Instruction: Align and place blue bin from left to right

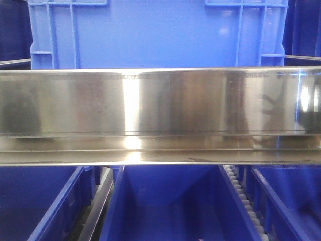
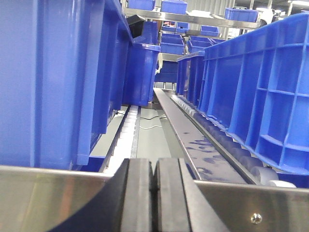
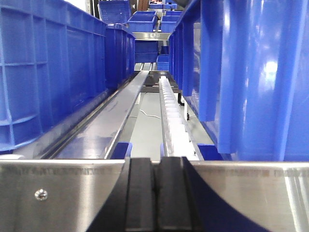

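K: Steel shelf rail point(image 1: 160, 108) spans the front view; blue bin point(image 1: 150, 35) sits behind it on the upper level, square-on, roughly centred; smaller bins point(image 1: 170, 206) below.
M: Left wrist?
K: Left gripper point(image 2: 153, 169) has its pads pressed together, nothing held; near crate point(image 2: 48, 82) crowds its left; ribbed wall on the right is, I judge, the bin's flank; roller track point(image 2: 126, 130) between.
M: Right wrist?
K: Right gripper point(image 3: 157, 169) likewise closed, empty; mirrored lane.
M: Advice?
K: Nudge the flank low and flat-on so the bin slides without skewing; lanes narrow; mind the rail lip.
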Controlling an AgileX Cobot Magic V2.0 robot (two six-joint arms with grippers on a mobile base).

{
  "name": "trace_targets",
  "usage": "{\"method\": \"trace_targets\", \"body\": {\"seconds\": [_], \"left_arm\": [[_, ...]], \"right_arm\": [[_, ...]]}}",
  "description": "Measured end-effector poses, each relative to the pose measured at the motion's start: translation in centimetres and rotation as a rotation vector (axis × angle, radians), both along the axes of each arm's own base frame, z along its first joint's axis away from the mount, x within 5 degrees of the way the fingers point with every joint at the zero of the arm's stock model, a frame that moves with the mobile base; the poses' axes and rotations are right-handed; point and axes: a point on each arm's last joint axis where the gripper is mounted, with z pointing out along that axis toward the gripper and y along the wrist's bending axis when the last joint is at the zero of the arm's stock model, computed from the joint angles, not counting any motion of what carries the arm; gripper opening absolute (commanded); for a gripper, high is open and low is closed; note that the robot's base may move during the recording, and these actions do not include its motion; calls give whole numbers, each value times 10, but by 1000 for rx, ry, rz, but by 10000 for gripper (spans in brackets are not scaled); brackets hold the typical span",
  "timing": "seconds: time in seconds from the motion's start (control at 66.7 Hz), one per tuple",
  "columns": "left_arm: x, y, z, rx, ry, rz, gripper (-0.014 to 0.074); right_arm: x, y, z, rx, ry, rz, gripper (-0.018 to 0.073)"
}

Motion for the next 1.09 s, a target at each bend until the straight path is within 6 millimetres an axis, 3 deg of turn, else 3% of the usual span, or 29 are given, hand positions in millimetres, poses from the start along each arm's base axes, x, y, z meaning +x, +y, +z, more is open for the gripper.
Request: {"method": "trace_targets", "body": {"seconds": [1.094], "left_arm": [[0,0,0,0,0,0,-111]], "right_arm": [[0,0,0,0,0,0,-79]]}}
